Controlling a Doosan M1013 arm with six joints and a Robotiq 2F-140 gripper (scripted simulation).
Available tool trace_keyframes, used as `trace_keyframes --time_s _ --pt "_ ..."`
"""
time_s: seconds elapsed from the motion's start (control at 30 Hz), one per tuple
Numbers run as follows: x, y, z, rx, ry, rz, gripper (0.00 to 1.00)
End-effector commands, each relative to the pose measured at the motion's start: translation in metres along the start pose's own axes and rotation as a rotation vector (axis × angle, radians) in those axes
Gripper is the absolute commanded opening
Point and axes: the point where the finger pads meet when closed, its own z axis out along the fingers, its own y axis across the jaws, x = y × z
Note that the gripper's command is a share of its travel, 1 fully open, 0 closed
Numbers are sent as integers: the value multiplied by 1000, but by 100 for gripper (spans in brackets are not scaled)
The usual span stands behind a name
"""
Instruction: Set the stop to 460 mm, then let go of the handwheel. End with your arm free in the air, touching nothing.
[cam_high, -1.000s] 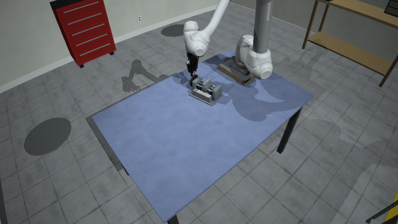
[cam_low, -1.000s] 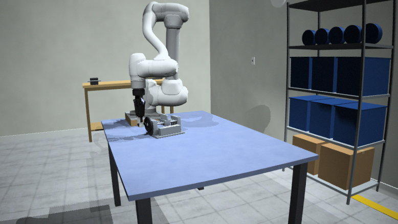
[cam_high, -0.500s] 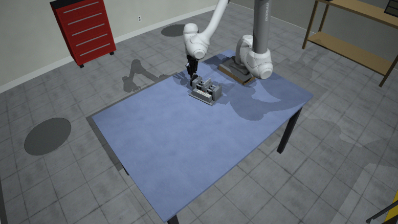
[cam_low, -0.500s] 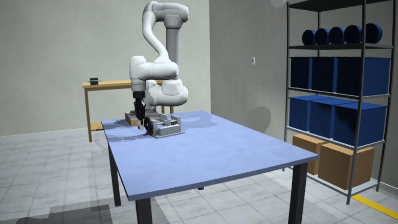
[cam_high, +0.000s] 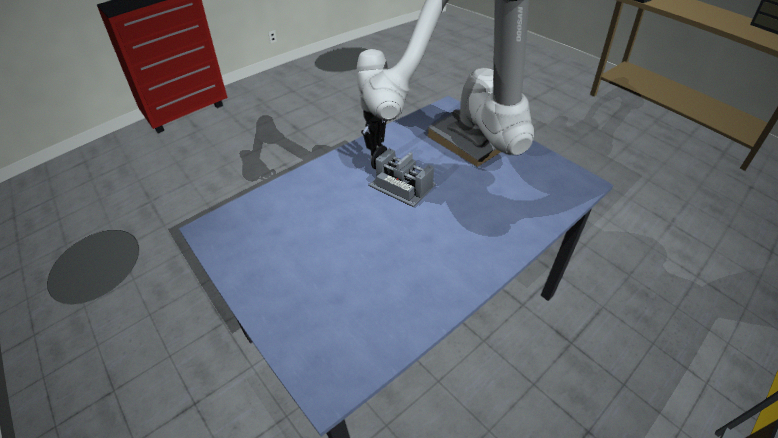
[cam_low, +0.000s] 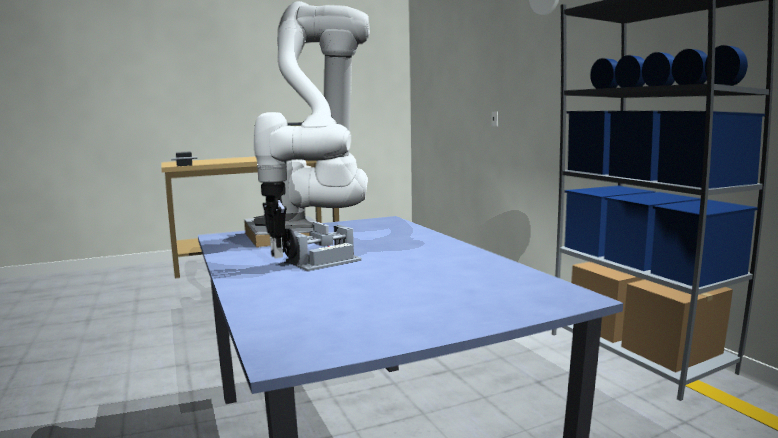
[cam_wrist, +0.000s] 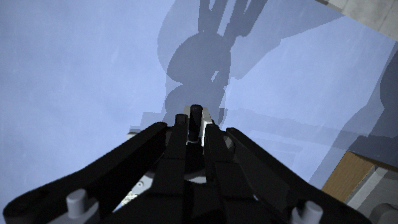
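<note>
From left to right in the exterior view, the black two-finger tool (cam_high: 375, 147) (cam_low: 277, 252) (cam_wrist: 195, 115) points down, its fingers drawn nearly together and clamped on the slim black cylindrical knob (cam_wrist: 196, 116). Just right of the fingertips, the round black upright handwheel (cam_high: 376, 156) (cam_low: 292, 247) stands at the near end of the grey metal stop fixture (cam_high: 396, 186) (cam_low: 332, 253) (cam_wrist: 143, 185), whose long axis runs rightward across the blue rectangular desk (cam_high: 326, 272) (cam_low: 381, 315) (cam_wrist: 75, 75). The stop's setting is unreadable; any further turning probably needs an arc around the wheel's axle before release.
</note>
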Motion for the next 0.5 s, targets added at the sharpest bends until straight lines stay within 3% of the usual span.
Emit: trace_keyframes --time_s 0.0,0.47 --pt "0 -3 2 1 0 0 4" --pt "0 -15 7 1 0 0 4"
